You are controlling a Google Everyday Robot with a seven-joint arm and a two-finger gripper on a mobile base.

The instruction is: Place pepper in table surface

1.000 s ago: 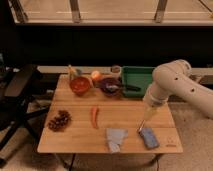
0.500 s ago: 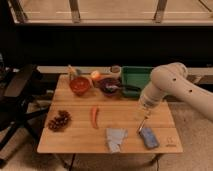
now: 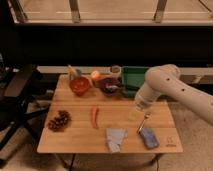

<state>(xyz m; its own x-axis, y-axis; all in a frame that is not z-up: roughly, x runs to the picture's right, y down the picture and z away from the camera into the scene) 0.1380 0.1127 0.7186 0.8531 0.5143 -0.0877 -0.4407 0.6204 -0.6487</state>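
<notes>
The arm edges slightly left. The gripper point(image 3: 144, 121) hangs open and empty at lower right, and the pepper point(image 3: 94, 116) lies unmoved mid-frame on the table surface point(image 3: 75, 142) — the gripper is nearing it.

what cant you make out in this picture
Camera view:
- White robot arm: cut off by the right edge; base unseen.
- Gripper, over the light wooden tabletop's right side: open jaws, fingertip detail too small.
- Green rectangular tray: the arm hides its right part.
- Dark round bowl: contents too dim.
</notes>
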